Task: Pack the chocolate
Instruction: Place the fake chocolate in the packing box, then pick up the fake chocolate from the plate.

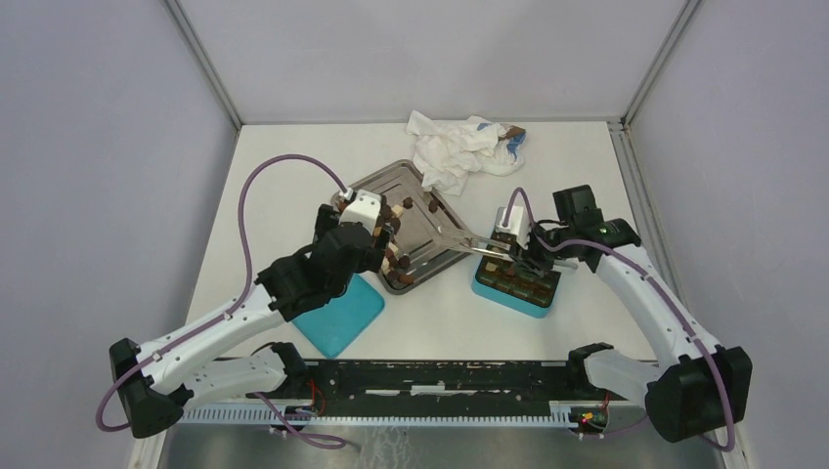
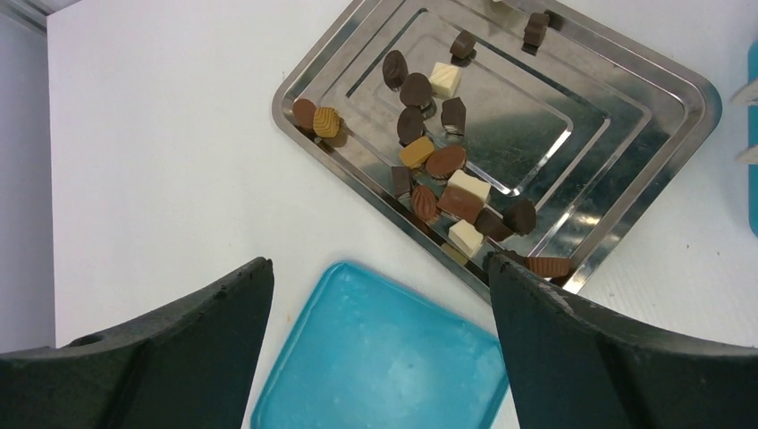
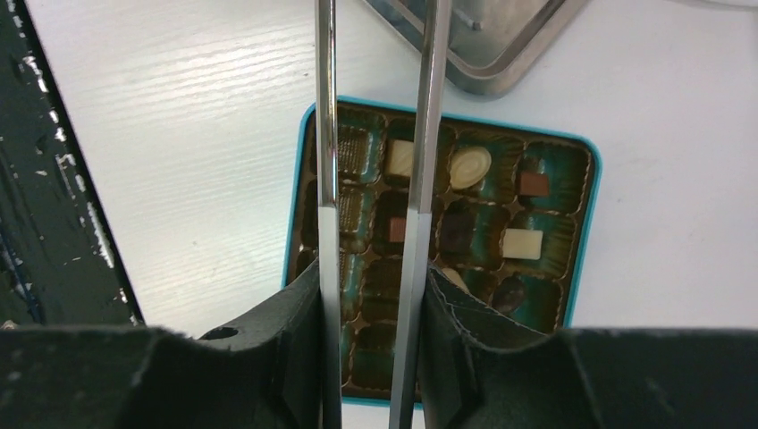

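Many brown and cream chocolates [image 2: 460,201] on silver metal tray [image 2: 661,125]; left end effector [image 2: 375,273] spread, right end effector [image 3: 371,277] pinching steel tongs [image 3: 327,134].

chocolate [image 2: 444,162] showing dark brown, light brown, cream-white; tray [image 2: 661,116] and tongs [image 3: 326,134] gleaming silver; box [image 1: 505,296], lid [image 2: 375,357] showing teal; cloth [image 1: 455,151] showing white with blue marks; surface [image 2: 161,161] reading white.
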Tool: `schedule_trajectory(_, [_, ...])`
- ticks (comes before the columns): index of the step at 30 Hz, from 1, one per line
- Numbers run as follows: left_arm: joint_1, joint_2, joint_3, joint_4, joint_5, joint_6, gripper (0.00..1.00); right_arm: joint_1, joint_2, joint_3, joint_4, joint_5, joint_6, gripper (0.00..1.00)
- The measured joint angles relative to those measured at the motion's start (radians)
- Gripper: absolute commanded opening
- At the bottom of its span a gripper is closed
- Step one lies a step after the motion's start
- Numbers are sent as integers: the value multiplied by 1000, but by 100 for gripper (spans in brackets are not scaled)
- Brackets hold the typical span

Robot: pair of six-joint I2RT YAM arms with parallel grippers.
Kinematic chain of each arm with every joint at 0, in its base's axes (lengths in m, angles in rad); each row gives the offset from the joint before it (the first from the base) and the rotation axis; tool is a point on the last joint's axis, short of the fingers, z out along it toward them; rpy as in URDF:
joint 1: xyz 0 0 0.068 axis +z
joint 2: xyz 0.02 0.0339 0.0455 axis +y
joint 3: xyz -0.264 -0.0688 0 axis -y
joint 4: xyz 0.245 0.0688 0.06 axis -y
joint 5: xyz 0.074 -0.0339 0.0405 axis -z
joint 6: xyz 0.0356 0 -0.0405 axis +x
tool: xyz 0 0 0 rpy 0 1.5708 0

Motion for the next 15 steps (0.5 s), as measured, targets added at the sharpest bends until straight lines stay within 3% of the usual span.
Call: schedule_trajectory(15, [24, -58, -16, 9, -3, 0, 94, 293, 381, 287, 102, 361, 154, 41])
